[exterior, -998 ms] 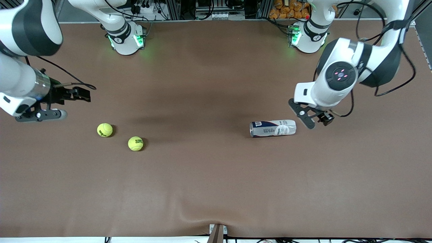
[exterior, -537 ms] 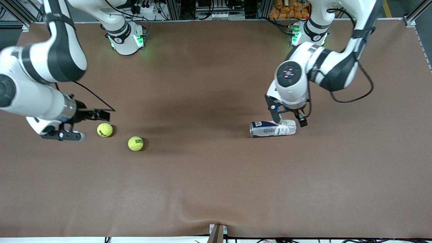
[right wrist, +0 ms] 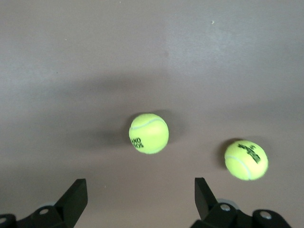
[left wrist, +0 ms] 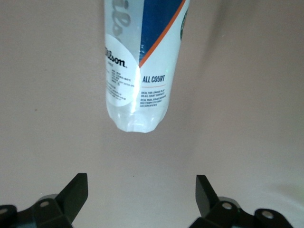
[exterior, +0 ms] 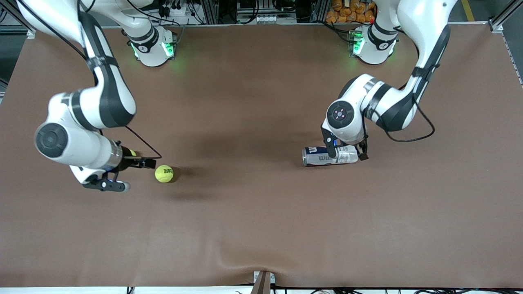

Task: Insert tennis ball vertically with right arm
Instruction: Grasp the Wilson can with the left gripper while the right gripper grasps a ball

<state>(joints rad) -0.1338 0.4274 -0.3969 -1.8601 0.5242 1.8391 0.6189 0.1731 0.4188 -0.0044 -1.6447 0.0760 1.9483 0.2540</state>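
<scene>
Two yellow tennis balls lie on the brown table toward the right arm's end. One ball (exterior: 164,173) is in plain view; the other (exterior: 132,153) is mostly hidden under the right wrist. Both show in the right wrist view, one (right wrist: 148,133) and the second (right wrist: 246,159). My right gripper (exterior: 107,180) is open and empty, above the table beside the balls; it also shows in its wrist view (right wrist: 140,197). The tennis ball can (exterior: 330,156) lies on its side. My left gripper (exterior: 346,152) is open over its closed end (left wrist: 135,123), not touching it.
The arm bases (exterior: 153,45) stand along the table edge farthest from the front camera. A cable (exterior: 143,145) hangs from the right wrist near the balls. A small bracket (exterior: 263,281) sits at the table edge nearest the camera.
The right arm has swung in and down from the table's end to just beside the balls, covering one. The left arm has moved in and lowered over the can's closed end.
</scene>
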